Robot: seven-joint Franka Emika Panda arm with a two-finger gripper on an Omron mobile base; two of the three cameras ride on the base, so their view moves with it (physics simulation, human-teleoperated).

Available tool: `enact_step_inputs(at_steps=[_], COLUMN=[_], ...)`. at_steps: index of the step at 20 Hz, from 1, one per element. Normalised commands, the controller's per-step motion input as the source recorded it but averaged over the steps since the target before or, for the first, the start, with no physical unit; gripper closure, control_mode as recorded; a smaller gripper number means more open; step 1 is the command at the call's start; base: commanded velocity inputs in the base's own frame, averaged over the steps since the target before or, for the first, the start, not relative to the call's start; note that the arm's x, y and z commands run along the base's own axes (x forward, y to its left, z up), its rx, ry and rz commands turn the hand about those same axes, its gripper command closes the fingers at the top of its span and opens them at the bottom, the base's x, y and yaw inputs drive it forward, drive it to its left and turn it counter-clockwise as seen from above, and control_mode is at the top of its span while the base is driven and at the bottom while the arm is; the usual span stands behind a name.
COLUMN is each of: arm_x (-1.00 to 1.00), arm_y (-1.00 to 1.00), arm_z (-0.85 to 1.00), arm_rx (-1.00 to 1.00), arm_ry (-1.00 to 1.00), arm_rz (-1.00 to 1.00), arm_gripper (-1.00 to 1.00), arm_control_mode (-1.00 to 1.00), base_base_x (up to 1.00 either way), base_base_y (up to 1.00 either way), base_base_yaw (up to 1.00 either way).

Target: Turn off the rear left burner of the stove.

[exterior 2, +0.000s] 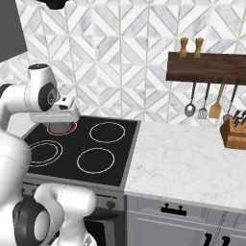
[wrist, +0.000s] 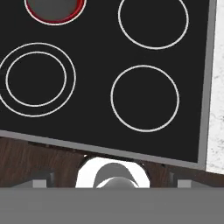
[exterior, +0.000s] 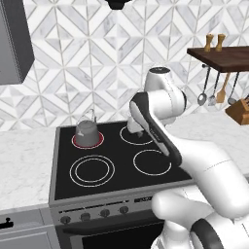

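The black glass stove (exterior: pixel 121 168), framed in grey steel and set into white speckled marble counter (exterior 2: pixel 192 163), is taken as the landmark. At its rear left corner the rear left burner (exterior: pixel 99 141) is seen ringed in glowing red, so the zone is judged to be on; nothing of the task appears done. A small grey metal kettle (exterior: pixel 86 132), rounded with a thin wire handle, is stood upon that red ring. Toward the front left of the stove a larger double white-ringed zone (exterior: pixel 92 170) is marked, and two single white-ringed zones (exterior: pixel 152 162) lie on its right half. Along the stove's front panel a row of small dark round knobs (exterior: pixel 95 215) is set; none is touched. The white arm's gripper (exterior 2: pixel 60 115) is held above the stove's front, well apart from the knobs, with the jaws spread wide and nothing held. What is left, as judged: the hand must be brought down to the front panel, the correct knob found and turned. Right of the stove, a dark wooden shelf (exterior 2: pixel 206 67) with hanging steel utensils is noted.
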Motion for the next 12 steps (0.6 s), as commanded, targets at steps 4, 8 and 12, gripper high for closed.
enact_step_inputs(at_steps=[4, 8, 12], arm_x=[-0.47, -0.34, -0.54], arm_y=[1.0, 0.9, 0.63], arm_z=[-0.54, -0.68, -0.56], arm_rx=[-0.2, -0.16, -0.21], arm_ry=[0.01, 0.08, 0.03], arm_rz=[0.16, 0.13, 0.11], arm_gripper=[-1.0, -1.0, -1.0], arm_control_mode=[-1.0, -1.0, -1.0], base_base_x=[0.0, 0.0, 0.0], base_base_y=[0.0, 0.0, 0.0], base_base_yaw=[0.0, 0.0, 0.0])
